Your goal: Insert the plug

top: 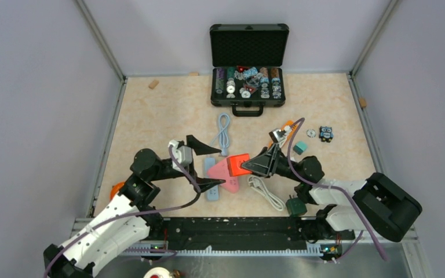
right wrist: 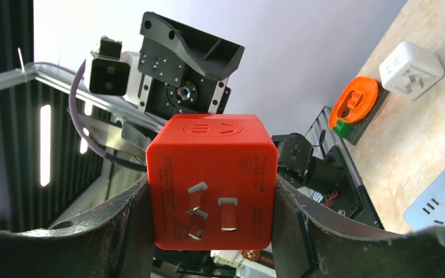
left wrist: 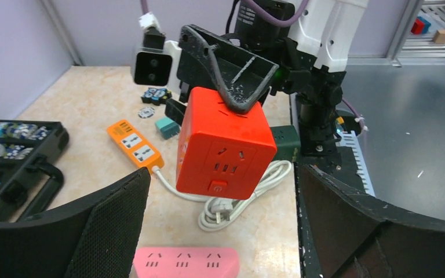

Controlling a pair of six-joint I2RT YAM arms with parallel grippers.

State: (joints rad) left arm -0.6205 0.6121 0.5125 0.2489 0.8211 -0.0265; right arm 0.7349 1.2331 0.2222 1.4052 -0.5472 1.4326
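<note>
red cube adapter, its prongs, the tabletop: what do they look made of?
The red cube adapter looks like moulded plastic with a satin finish: even colour, rounded edges, embossed marks.
The prongs look like bare metal: flat blades with a dull grey sheen.
The tabletop is matte beige with a marbled pattern. It is probably laminate or a printed mat; the pictures don't show which.

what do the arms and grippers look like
The left arm and right arm have white shells, black joints and a purple cable each. The left gripper and right gripper are black, with broad triangular fingers and white wrist cameras.
</note>
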